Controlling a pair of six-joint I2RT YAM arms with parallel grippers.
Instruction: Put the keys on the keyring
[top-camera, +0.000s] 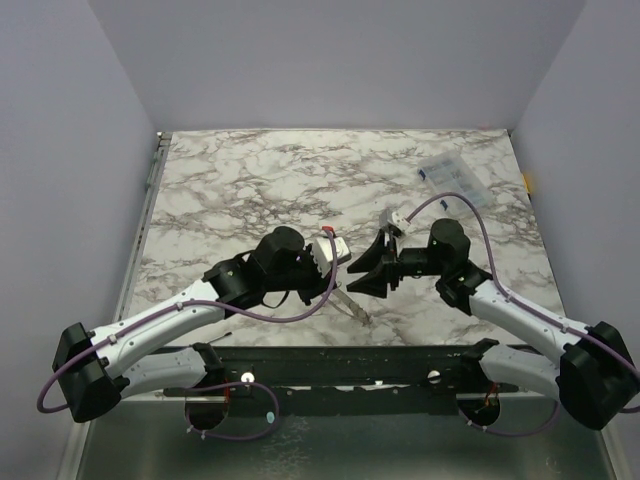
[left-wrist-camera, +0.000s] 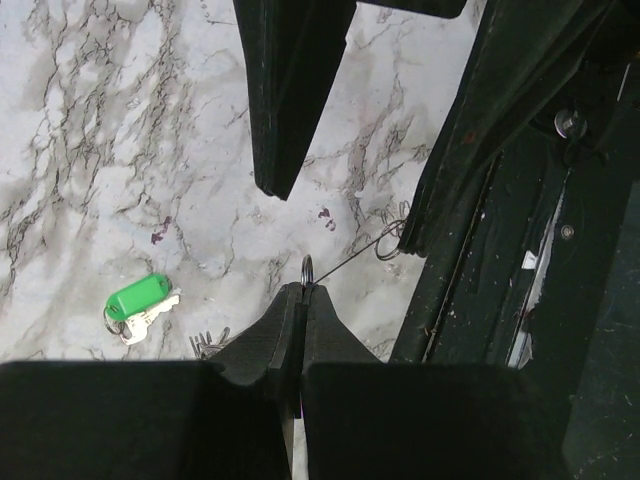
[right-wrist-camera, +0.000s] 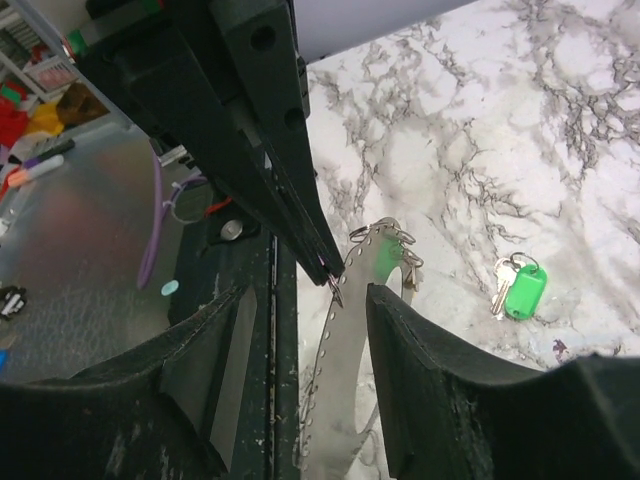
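we see the left gripper (left-wrist-camera: 303, 298) with jaws pressed together on the keyring (left-wrist-camera: 345, 262) — a thin wire hanging down, clear of the right gripper (right-wrist-camera: 310, 295), whose jaws stand apart. the green key (left-wrist-camera: 138, 298) lies on the table (left-wrist-camera: 90, 150), apart from both.

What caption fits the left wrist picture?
Left gripper pinches the keyring; the green key lies on the table.

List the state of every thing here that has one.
left tool: shut, pinching the keyring's small loop.
right tool: open, one finger on each side of the left tool's tip.
keyring: held at one end, its wire hanging down below the left tool.
green key: lying flat on the table, untouched, not threaded.
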